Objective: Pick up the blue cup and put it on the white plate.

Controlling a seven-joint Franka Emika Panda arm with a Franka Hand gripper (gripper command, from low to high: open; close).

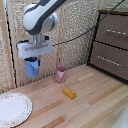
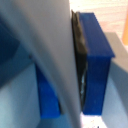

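Hanging above the wooden worktop (image 1: 95,102), the tool (image 1: 32,62) has its fingers clamped on the blue cup (image 1: 32,68), which is up in the air, clear of the surface. The wrist view is basically all blue finger pad (image 2: 97,60) pressed against the cup wall (super blurry, not much else to read). The white plate (image 1: 12,109) sits at the exterior view's lower left, below the cup and nearer the camera. The pink cup (image 1: 61,74) stands upright just beside a small yellow block (image 1: 69,93). Drawers (image 1: 112,45) on the exterior view's right.
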